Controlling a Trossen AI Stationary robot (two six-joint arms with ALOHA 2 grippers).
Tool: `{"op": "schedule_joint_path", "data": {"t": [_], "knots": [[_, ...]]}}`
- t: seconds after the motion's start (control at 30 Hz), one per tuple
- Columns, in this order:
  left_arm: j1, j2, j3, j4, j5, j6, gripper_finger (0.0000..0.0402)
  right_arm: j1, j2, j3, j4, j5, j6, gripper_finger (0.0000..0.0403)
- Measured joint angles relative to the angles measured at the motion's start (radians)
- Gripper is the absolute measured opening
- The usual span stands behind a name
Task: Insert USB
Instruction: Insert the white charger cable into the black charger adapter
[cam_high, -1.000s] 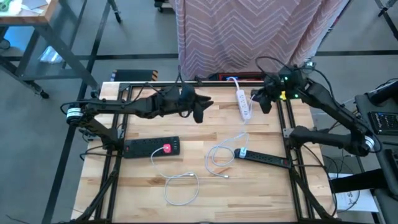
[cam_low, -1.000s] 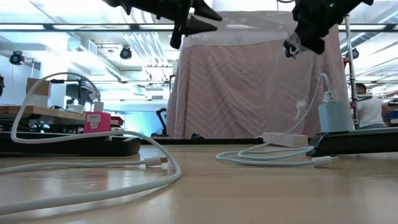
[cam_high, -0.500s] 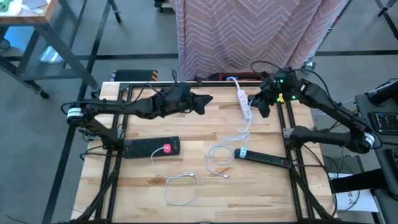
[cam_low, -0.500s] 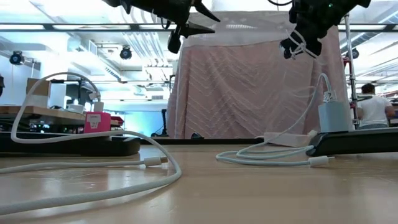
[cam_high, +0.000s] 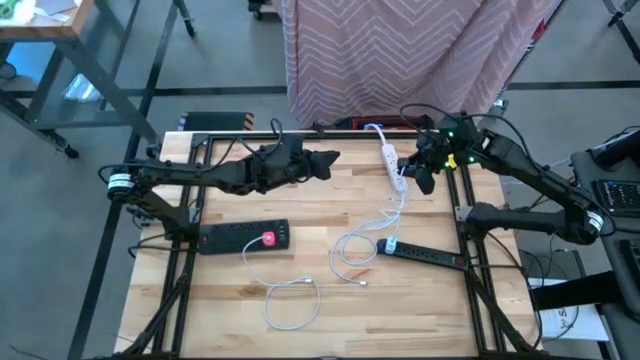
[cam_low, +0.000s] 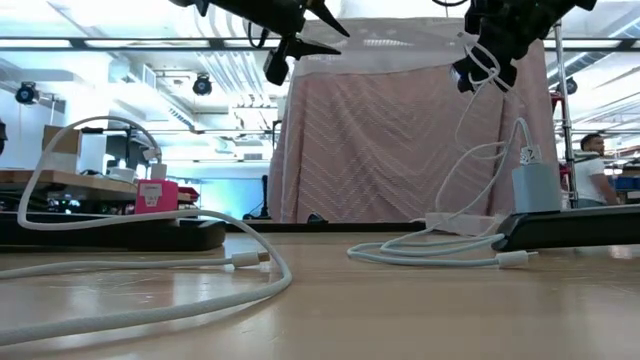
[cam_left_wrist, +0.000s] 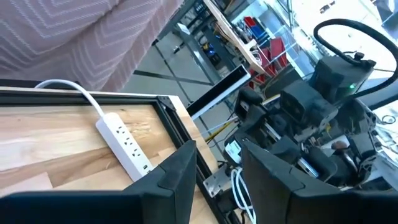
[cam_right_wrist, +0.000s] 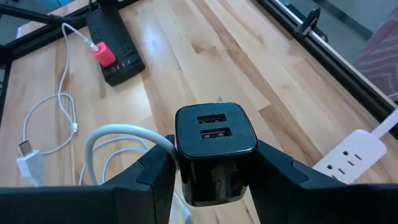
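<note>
My right gripper (cam_high: 421, 174) hovers above the table's far right, beside the white power strip (cam_high: 392, 165). It is shut on a black two-port USB charger block (cam_right_wrist: 216, 143). A white cable (cam_low: 470, 150) hangs from it down to loops on the table (cam_high: 350, 252) and runs to a grey charger (cam_low: 538, 186) plugged into the right black power strip (cam_high: 428, 256). My left gripper (cam_high: 327, 158) is open and empty, held level above the table's far middle. A second white cable (cam_high: 293, 296) lies loose near the front. My right gripper pinches the black charger block by its two opposite sides (cam_right_wrist: 180, 163) between its two fingers. The port face (cam_right_wrist: 214, 124) is turned back toward the wrist. The block is lifted clear of the table. The white cable (cam_right_wrist: 124, 132) passes by one finger; whether it is pinched too, I cannot tell.
A black power strip (cam_high: 243, 236) with a pink charger (cam_high: 268, 238) plugged into it lies at the left. Dark frame rails (cam_high: 465, 230) run along the table's sides. A pink patterned curtain (cam_high: 400, 50) hangs behind the far edge. Bare wood (cam_high: 230, 300) lies at the near left.
My left gripper has turned, going a little toward the far edge. My right gripper has gone slightly toward the table's left and near edge. The white cable still hangs in a tall loop below it.
</note>
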Motion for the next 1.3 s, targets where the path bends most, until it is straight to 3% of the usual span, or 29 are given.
{"op": "schedule_joint_path", "data": {"t": [1.3], "knots": [[0.005,0.0,0.0,0.006,-0.004,0.117,0.0114,0.0,0.0,-0.038,0.052,0.001,0.006,0.0147]]}}
